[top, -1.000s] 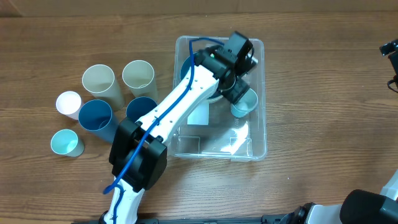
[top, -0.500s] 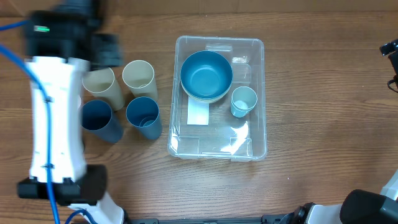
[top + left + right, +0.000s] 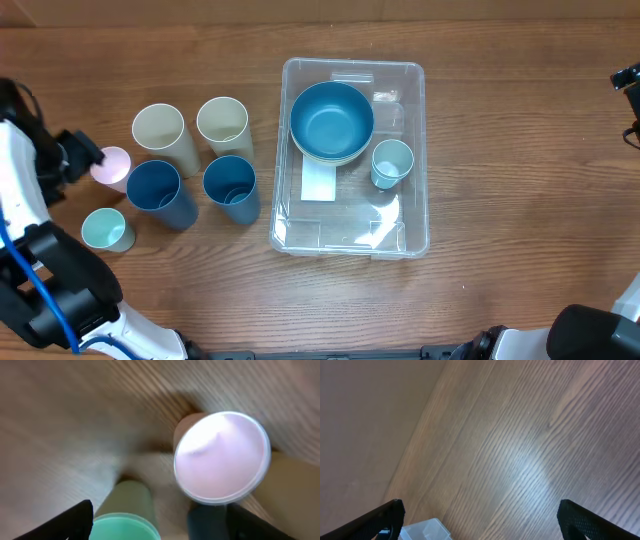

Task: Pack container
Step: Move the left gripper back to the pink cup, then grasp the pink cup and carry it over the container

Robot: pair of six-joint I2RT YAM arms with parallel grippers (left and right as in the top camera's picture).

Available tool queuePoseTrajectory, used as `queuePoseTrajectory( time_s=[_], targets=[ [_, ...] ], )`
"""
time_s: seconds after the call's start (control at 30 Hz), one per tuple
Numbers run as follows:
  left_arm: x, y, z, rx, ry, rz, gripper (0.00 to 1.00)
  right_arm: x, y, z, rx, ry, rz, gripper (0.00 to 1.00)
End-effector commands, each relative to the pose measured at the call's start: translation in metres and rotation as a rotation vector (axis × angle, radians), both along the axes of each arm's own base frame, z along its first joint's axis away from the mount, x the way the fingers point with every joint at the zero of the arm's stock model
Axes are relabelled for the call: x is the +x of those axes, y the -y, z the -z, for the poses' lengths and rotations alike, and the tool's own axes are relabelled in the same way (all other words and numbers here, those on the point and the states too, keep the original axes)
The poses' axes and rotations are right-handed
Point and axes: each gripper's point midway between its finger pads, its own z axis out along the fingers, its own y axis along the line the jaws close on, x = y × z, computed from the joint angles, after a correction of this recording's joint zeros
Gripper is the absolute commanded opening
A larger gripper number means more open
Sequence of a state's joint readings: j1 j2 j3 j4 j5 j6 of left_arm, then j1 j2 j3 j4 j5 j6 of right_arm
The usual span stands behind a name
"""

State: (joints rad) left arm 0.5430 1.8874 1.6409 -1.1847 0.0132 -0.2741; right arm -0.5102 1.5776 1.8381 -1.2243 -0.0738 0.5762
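Note:
The clear container [image 3: 413, 120] stands at mid-table with a white label [image 3: 320, 183] on its bottom. In it are a blue bowl [image 3: 332, 120] nested on a cream bowl and a small light blue cup [image 3: 391, 163]. My left gripper [image 3: 82, 156] is open and empty at the far left, just beside a pink cup [image 3: 112, 165]. In the left wrist view its fingers [image 3: 160, 530] spread below the pink cup [image 3: 222, 457], with a mint cup [image 3: 125, 527] between them. My right gripper [image 3: 480, 527] is open and empty over bare wood, with a container corner [image 3: 425, 530] by its left finger.
Left of the container stand two cream cups [image 3: 160, 135] [image 3: 224, 125], two dark blue cups [image 3: 158, 190] [image 3: 230, 185] and a mint cup [image 3: 105, 230]. The right arm [image 3: 628, 80] shows only at the far right edge.
My left arm has left the container, where the light blue cup now stands, and swung to the far left beside the pink cup. The right arm has not moved.

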Motion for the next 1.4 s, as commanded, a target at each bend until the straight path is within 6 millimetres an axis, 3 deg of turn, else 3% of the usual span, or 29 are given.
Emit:
queuePoseTrajectory(
  time_s=[0.0,0.1,0.23,0.27,0.3,0.33,0.47,0.53,0.6,0.7,0.73,0.77,0.87,0.93,1.0,1.07,1.13,1.2,1.23,1.37],
  targets=[
    [0.004,0.011,0.031,-0.033,0.023,0.070,0.84,-0.002,0.000,-0.005,-0.006,0.014,0.006,1.00],
    [0.009,0.009,0.048,-0.016,0.055,0.088,0.78,-0.002,0.000,-0.005,-0.006,0.014,0.006,1.00],
    [0.013,0.005,0.063,0.009,0.088,0.083,0.52,-0.002,0.000,-0.005,-0.006,0.014,0.006,1.00],
    [0.014,0.005,0.066,0.013,0.095,0.082,0.38,-0.002,0.000,-0.005,-0.006,0.014,0.006,1.00],
    [0.016,0.004,0.066,0.018,0.103,0.083,0.15,-0.002,0.000,-0.005,-0.006,0.014,0.006,1.00],
    [0.017,0.003,0.065,0.020,0.105,0.083,0.04,-0.002,0.000,-0.005,-0.006,0.014,0.006,1.00],
    [0.023,-0.003,0.050,0.029,0.128,0.076,0.04,-0.002,0.000,-0.005,-0.006,0.014,0.006,1.00],
    [0.030,-0.008,0.018,0.056,0.162,0.077,0.04,-0.002,0.000,-0.005,-0.006,0.014,0.006,1.00],
    [0.037,-0.012,-0.027,0.094,0.225,0.079,0.04,-0.002,0.000,-0.005,-0.006,0.014,0.006,1.00],
    [0.044,-0.007,-0.117,0.178,0.357,0.100,0.04,-0.002,0.000,-0.005,-0.006,0.014,0.006,1.00],
    [0.044,0.001,-0.156,0.218,0.426,0.119,0.04,-0.002,0.000,-0.005,-0.006,0.014,0.006,1.00],
    [0.042,0.015,-0.193,0.261,0.494,0.167,0.04,-0.002,0.000,-0.005,-0.006,0.014,0.006,1.00],
    [0.040,0.070,-0.264,0.337,0.651,0.370,0.04,-0.002,0.000,-0.005,-0.006,0.014,0.006,1.00],
    [0.037,0.148,-0.302,0.336,0.790,0.638,0.04,-0.002,0.000,-0.005,-0.006,0.014,0.006,1.00],
    [0.030,0.215,-0.312,0.307,0.847,0.852,0.04,-0.002,0.000,-0.005,-0.006,0.014,0.006,1.00],
    [0.024,0.277,-0.307,0.260,0.864,1.054,0.04,-0.002,0.000,-0.005,-0.006,0.014,0.006,1.00],
    [0.019,0.338,-0.290,0.199,0.851,1.248,0.04,-0.002,0.000,-0.005,-0.006,0.014,0.006,1.00],
    [0.017,0.391,-0.267,0.152,0.820,1.417,0.04,-0.002,0.000,-0.005,-0.006,0.014,0.006,1.00],
    [0.018,0.430,-0.243,0.125,0.784,1.537,0.04,-0.002,0.000,-0.005,-0.006,0.014,0.006,1.00],
    [0.027,0.491,-0.183,0.064,0.683,1.686,0.04,-0.002,0.000,-0.005,-0.006,0.014,0.006,1.00]
  ],
)
